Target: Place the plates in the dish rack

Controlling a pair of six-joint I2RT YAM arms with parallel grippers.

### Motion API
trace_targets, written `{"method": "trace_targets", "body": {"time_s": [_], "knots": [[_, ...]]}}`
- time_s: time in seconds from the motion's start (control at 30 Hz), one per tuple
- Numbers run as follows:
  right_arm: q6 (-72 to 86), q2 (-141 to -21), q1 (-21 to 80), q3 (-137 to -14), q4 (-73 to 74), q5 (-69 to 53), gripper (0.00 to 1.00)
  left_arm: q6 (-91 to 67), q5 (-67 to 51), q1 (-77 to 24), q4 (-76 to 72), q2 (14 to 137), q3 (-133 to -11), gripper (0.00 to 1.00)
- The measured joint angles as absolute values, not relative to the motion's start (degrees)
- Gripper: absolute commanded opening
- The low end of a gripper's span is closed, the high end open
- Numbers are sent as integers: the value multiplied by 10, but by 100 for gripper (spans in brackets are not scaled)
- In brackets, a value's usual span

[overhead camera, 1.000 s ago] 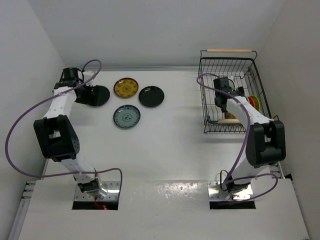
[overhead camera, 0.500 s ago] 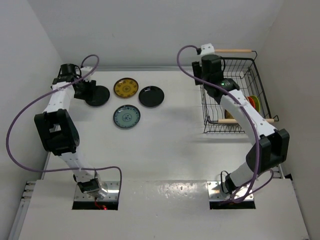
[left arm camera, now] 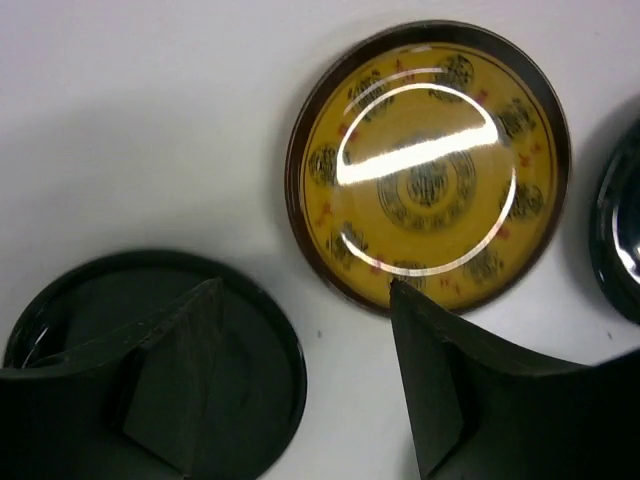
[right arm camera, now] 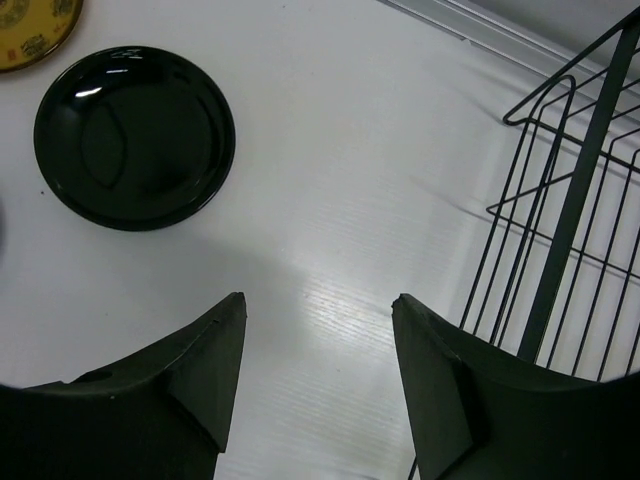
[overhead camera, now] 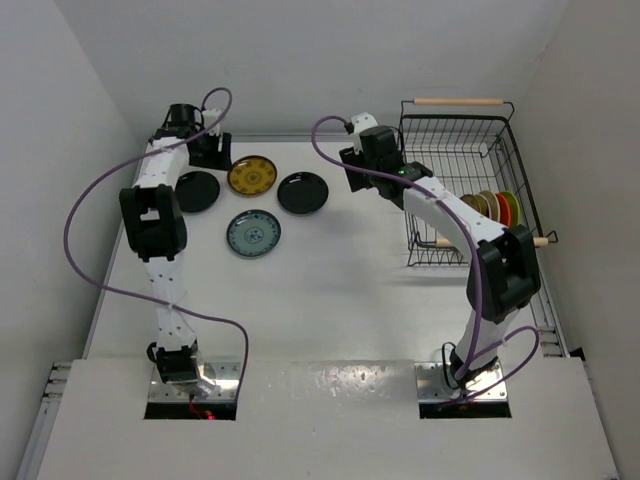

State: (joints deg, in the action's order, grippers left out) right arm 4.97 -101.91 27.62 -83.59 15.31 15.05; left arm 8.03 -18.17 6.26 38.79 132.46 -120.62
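Four plates lie flat on the table: a glossy black plate (overhead camera: 197, 190), a mustard-yellow patterned plate (overhead camera: 252, 175), a second black plate (overhead camera: 302, 192) and a blue-grey plate (overhead camera: 253, 232). Several more plates (overhead camera: 492, 207) stand upright in the dish rack (overhead camera: 440, 130). My left gripper (overhead camera: 210, 156) hovers open and empty, one finger over the left black plate (left arm camera: 150, 350), the other at the rim of the yellow plate (left arm camera: 430, 165). My right gripper (right arm camera: 319, 300) is open and empty over bare table, between the second black plate (right arm camera: 135, 135) and the dish rack (right arm camera: 570, 200).
White walls close in the table at the back and on both sides. The rack's pale wooden handles (overhead camera: 458, 101) stick out at its far and near ends. Purple cables (overhead camera: 85, 215) loop off both arms.
The right arm came up out of the rack and swung left toward the second black plate. The left arm moved from the left black plate toward the back, beside the yellow plate.
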Motion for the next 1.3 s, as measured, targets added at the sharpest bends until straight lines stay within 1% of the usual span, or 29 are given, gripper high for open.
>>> {"method": "trace_targets", "body": {"time_s": [0.13, 0.27, 0.37, 0.4, 0.47, 0.5, 0.57, 0.6, 0.73, 0.97, 1.07, 1.1, 1.17, 1.2, 1.3], "knots": [[50, -1019, 276, -837, 160, 147, 60, 48, -181, 55, 354, 1401, -1256, 76], [47, -1019, 276, -839, 169, 148, 60, 33, -177, 50, 331, 1452, -1276, 76], [44, -1019, 276, -839, 169, 149, 60, 24, -180, 48, 312, 1457, -1281, 75], [42, -1019, 277, -839, 168, 149, 60, 23, -184, 48, 310, 1458, -1279, 69], [39, -1019, 278, -839, 168, 152, 61, 23, -194, 47, 299, 1458, -1272, 61], [36, -1019, 278, -839, 168, 152, 61, 23, -200, 47, 294, 1458, -1269, 52], [31, -1019, 279, -839, 168, 156, 61, 23, -223, 48, 284, 1458, -1261, 43], [30, -1019, 279, -839, 168, 158, 61, 22, -232, 47, 282, 1458, -1259, 32], [25, -1019, 281, -839, 168, 165, 61, 15, -271, 48, 278, 1457, -1250, 0], [24, -1014, 283, -836, 168, 167, 61, -1, -281, 47, 296, 1439, -1239, 0], [24, -1007, 287, -830, 176, 160, 67, 4, -276, 46, 312, 1411, -1235, 0], [26, -1006, 287, -830, 179, 148, 74, 8, -276, 45, 317, 1398, -1234, 0], [32, -1006, 287, -833, 189, 117, 82, 14, -276, 44, 324, 1369, -1234, 0], [33, -1006, 287, -839, 202, 90, 89, 15, -276, 44, 326, 1354, -1234, 0], [43, -1013, 289, -873, 232, 42, 92, 11, -294, 44, 331, 1302, -1234, 0]]}}
